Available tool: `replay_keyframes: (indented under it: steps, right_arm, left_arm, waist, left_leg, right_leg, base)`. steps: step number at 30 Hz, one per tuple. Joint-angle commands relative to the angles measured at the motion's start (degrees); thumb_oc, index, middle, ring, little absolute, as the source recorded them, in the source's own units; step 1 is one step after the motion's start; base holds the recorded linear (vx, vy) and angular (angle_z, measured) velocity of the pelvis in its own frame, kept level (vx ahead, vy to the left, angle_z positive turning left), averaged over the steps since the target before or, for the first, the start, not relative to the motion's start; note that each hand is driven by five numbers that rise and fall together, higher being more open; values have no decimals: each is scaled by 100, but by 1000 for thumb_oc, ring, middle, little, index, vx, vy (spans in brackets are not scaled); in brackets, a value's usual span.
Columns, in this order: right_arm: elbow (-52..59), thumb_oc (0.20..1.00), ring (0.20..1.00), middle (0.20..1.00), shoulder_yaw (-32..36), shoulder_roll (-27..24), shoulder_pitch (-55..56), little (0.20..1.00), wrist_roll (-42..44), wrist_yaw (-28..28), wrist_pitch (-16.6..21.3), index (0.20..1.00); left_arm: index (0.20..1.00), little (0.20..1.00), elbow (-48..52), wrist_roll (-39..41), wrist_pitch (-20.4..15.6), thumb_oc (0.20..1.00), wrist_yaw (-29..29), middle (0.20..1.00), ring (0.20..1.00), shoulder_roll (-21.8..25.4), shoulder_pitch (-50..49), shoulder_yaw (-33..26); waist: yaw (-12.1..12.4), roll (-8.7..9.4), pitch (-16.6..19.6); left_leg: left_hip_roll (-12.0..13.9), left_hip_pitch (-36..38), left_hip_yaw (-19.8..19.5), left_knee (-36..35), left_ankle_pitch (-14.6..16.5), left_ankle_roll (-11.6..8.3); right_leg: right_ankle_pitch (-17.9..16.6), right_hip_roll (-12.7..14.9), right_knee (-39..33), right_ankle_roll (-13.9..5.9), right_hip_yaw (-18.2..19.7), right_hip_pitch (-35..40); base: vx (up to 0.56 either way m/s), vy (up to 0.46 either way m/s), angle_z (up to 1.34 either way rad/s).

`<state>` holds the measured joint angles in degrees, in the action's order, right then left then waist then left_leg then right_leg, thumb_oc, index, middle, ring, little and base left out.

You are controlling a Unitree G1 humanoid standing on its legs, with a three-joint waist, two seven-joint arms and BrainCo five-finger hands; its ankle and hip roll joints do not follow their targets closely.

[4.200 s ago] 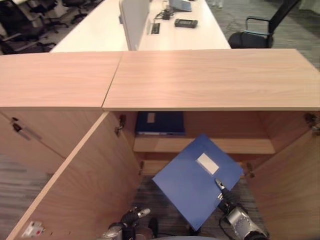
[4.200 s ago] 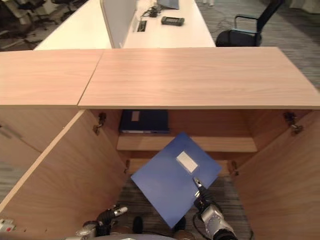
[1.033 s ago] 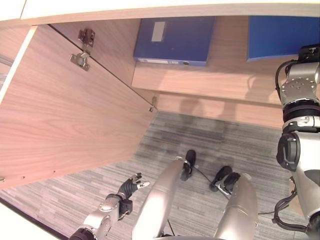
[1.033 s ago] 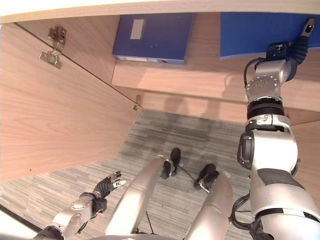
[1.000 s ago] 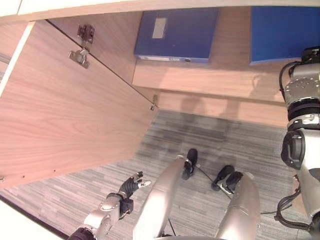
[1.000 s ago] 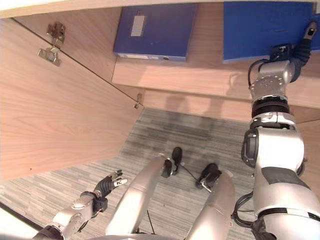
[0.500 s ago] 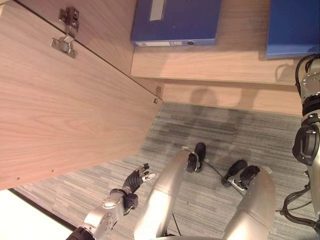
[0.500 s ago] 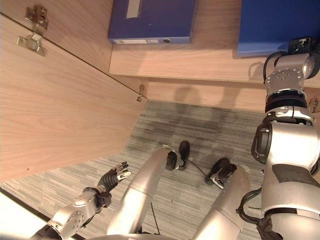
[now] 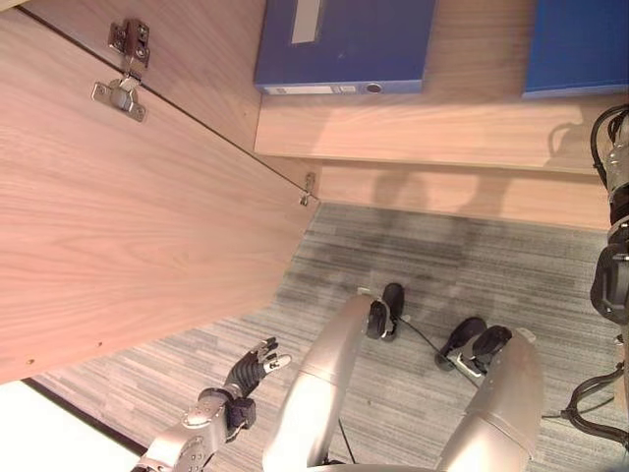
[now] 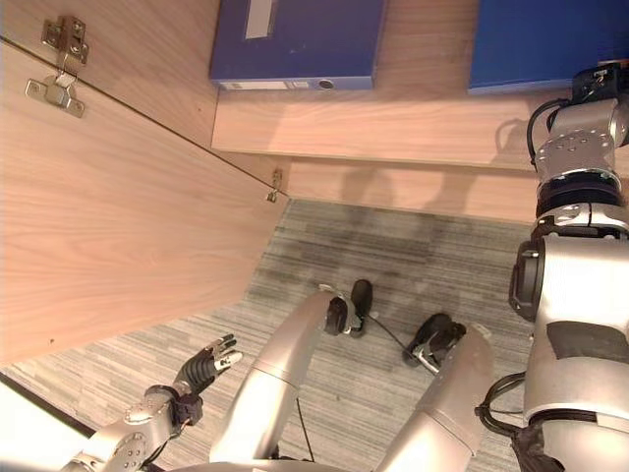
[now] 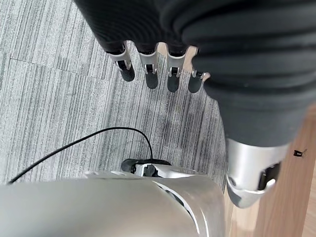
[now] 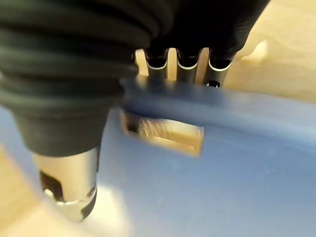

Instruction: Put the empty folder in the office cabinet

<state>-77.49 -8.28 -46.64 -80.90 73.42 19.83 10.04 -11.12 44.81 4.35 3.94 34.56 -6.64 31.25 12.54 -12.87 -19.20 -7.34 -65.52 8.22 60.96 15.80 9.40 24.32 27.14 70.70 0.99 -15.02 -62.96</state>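
The blue folder (image 10: 550, 44) lay flat on the cabinet shelf (image 10: 393, 123), over on the right side. Another folder (image 10: 295, 39), a darker blue one, lay on the same shelf to the left, well apart from it. The cabinet door (image 9: 128, 197) stood wide open on the left.

The right arm reached up to the shelf, and the right hand (image 12: 177, 61) was right at the blue folder. In the right wrist view the fingers (image 12: 217, 71) were straight, side by side, and their tips went out of sight under the folder's edge. They did not curl round the folder, and I could not tell for sure if they pressed on it or only floated just below. The thumb stuck out to the side and held nothing.

The left hand (image 9: 251, 372) hung low by the carpet floor (image 9: 442, 265), far from the shelf, with its fingers spread loose and holding nothing.

So the folder lay just in front of the right hand, and its long side seemed to run back into the cabinet. The right hand was much the nearer one. I think the folder was already in its place, and the next move would be to pull the right hand straight back without dragging the folder out
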Motion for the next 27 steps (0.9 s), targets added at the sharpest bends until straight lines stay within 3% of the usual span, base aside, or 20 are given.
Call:
replay_keyframes:
  steps: [1,6,11,13,15,21,27]
  right_arm:
    - [-254,1000,1000,1000,-918,-426,-204,1000,-1509,-755,-1125,1000]
    - [-961,1000,1000,1000,-2128,-555,-690,1000,-3247,-1484,-1806,1000]
    - [-1029,1000,1000,1000,-2670,-446,-715,1000,-4053,-2034,-1976,1000]
    - [-1090,1000,1000,1000,-3412,-461,-698,1000,-5507,-2341,-2028,1000]
    - [-940,1000,1000,1000,-3923,-444,-577,1000,-6332,-2627,-2008,1000]
    - [-526,1000,1000,1000,-4473,-405,-176,1000,-7070,-3372,-2052,1000]
    - [-294,1000,1000,1000,-4527,-48,606,1000,-7700,-3926,-2080,1000]
  left_arm:
    - [1000,1000,40,88,32,1000,-239,1000,1000,556,-414,-276]
    - [1000,1000,-15,-61,158,1000,-530,1000,1000,800,-673,-449]
    - [1000,1000,-161,-192,231,1000,-763,1000,1000,800,-669,-495]
    - [1000,1000,-220,-330,203,1000,-854,1000,1000,764,-708,-591]
    - [1000,1000,-186,-441,194,1000,-947,1000,1000,731,-751,-697]
    - [1000,1000,-92,-599,217,1000,-1090,1000,1000,729,-802,-921]
    - [1000,1000,-107,-631,174,1000,-1101,1000,1000,484,-453,-998]
  waist:
    - [59,304,-19]
    - [99,407,-10]
    - [187,406,9]
    - [216,435,-12]
    - [213,466,-15]
    - [143,548,-39]
    - [59,691,-224]
  left_leg:
    - [425,231,-633,-37,796,-430]
    - [453,191,-633,-137,728,-438]
    - [459,148,-651,-227,633,-440]
    - [460,160,-643,-290,583,-428]
    - [466,203,-635,-366,535,-426]
    - [494,426,-640,-669,404,-455]
    - [630,1270,-674,-1550,119,-532]
  right_leg:
    - [-541,260,-943,-279,370,402]
    - [-609,214,-1041,-242,295,379]
    - [-661,179,-1131,-262,233,363]
    - [-726,191,-1187,-265,205,367]
    - [-783,176,-1272,-280,184,397]
    - [-943,109,-1586,-340,40,605]
    - [-1456,-127,-2555,-569,-301,1387]
  base:
    - [0,0,0]
    - [-19,-39,-3]
    - [-25,-33,0]
    - [-48,-23,1]
    - [-18,-11,0]
    - [-5,-1,-1]
    - [-37,-21,-16]
